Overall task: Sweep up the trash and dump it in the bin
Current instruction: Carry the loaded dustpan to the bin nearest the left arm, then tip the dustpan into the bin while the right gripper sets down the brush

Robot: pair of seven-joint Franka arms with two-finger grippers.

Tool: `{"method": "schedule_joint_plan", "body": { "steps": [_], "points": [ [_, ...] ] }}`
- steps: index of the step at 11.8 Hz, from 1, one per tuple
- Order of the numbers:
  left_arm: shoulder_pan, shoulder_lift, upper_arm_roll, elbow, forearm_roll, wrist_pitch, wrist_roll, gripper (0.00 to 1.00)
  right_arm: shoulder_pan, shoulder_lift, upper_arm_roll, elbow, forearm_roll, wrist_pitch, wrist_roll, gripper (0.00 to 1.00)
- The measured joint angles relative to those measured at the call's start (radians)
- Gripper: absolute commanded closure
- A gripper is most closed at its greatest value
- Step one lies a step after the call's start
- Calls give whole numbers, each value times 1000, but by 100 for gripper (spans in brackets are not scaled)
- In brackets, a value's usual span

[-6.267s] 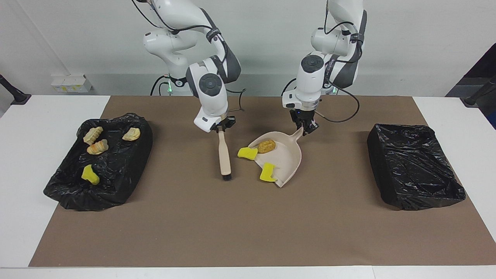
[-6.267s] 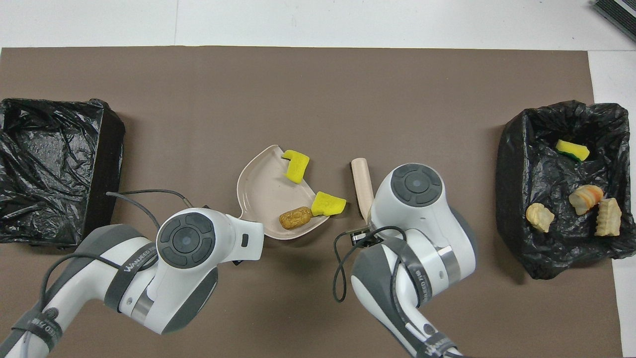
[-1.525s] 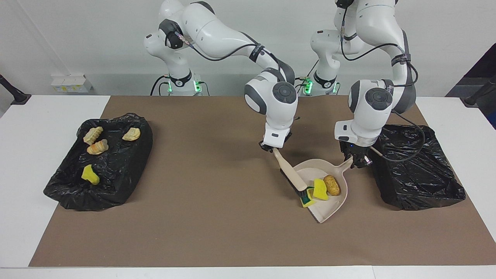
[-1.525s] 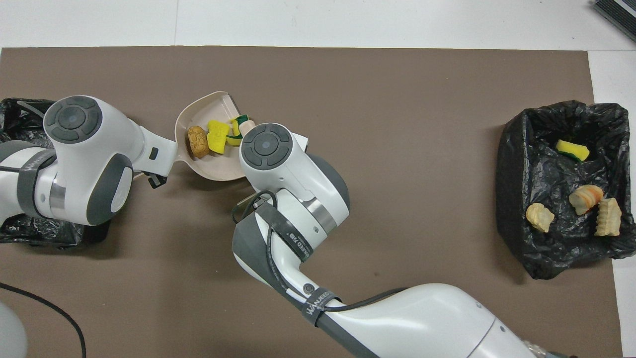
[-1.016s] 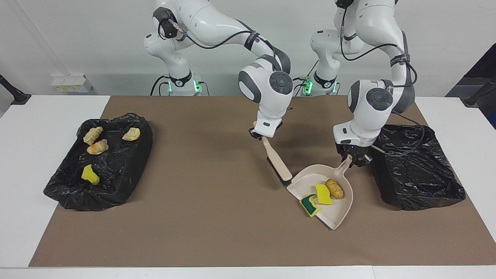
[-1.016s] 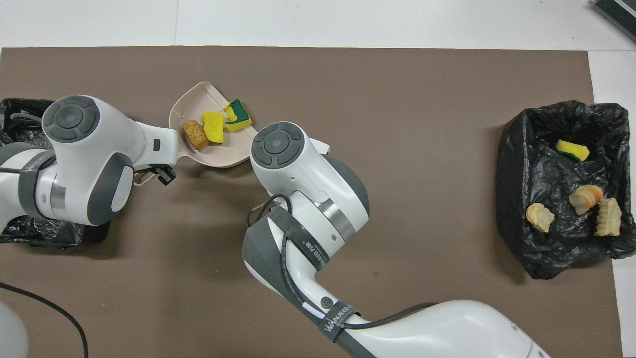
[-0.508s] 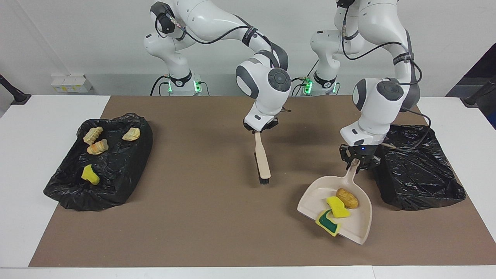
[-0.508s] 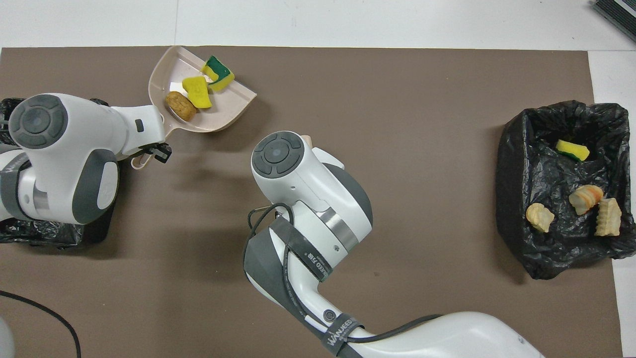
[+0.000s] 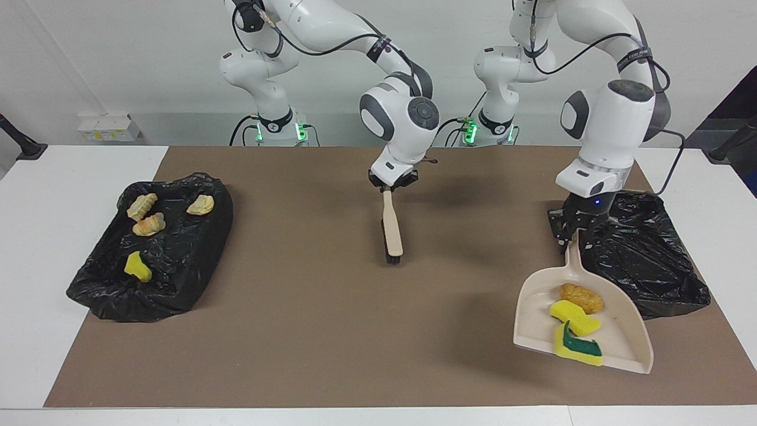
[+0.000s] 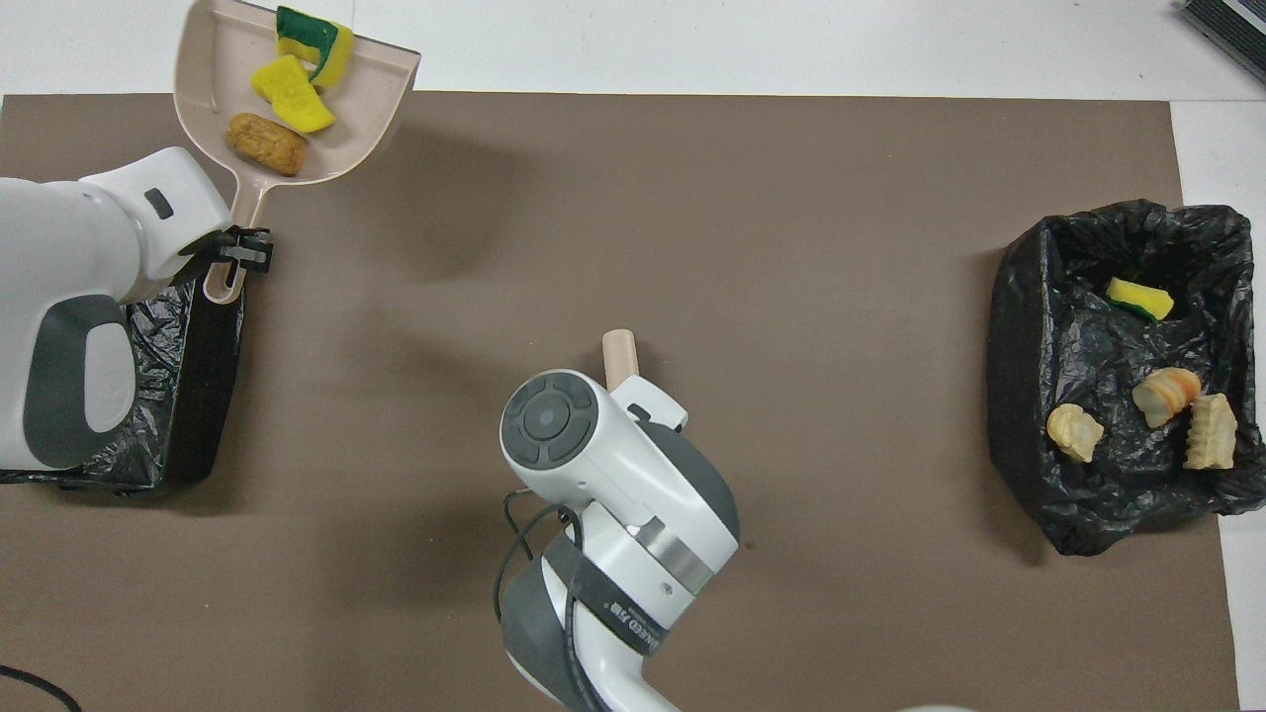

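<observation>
From the facing view we start at nine o'clock: a crinkled black-bagged bin [image 9: 155, 244] at the right arm's end of the table holds three ridged tan chunks [image 9: 149, 225] and a yellow sponge piece [image 9: 137, 266]. At the centre, the right gripper [image 9: 391, 183] is clamped on a smooth beige brush [image 9: 392, 228] that hangs bristles down over the brown mat [image 9: 307, 307]; the overhead view hides this grip under the arm and shows only the tip of the brush's head. At three o'clock, the left gripper [image 9: 576, 232] is clamped on the handle of a raised beige dustpan [image 9: 621, 337] beside the second black bin [image 9: 644, 254]. The trash in the pan is a brown knobbly chunk [image 9: 582, 298], a yellow sponge [image 9: 575, 316] and a green-backed sponge [image 9: 578, 349]. Only the overhead view shows the pan projecting over the mat's edge.
</observation>
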Motion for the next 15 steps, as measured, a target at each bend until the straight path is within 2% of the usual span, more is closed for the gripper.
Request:
{"method": "schedule_joint_plan", "body": {
  "steps": [2,5,6,7,11,13,15],
  "points": [
    [32,-41,1,0,-24,-58,-3,100,37,-61,3,-101,80,41,8,100],
    [111,-103,3,0,-59,-177,23,100,100,-142,5,-253,147,187,53,100],
    [140,-115,4,-1,-65,-203,55,100,110,-160,5,-279,156,203,62,54],
    [180,-125,6,0,-84,-233,118,100,110,-171,5,-294,162,208,65,1],
    [400,-164,13,-1,-116,-436,487,100,102,-177,-2,-272,168,206,65,0],
    [478,-190,21,-5,-116,-533,614,100,63,-180,-4,-210,166,166,56,0],
    [502,-216,24,-21,-58,-610,652,100,-17,-189,-6,-125,163,88,-12,0]
  ]
}}
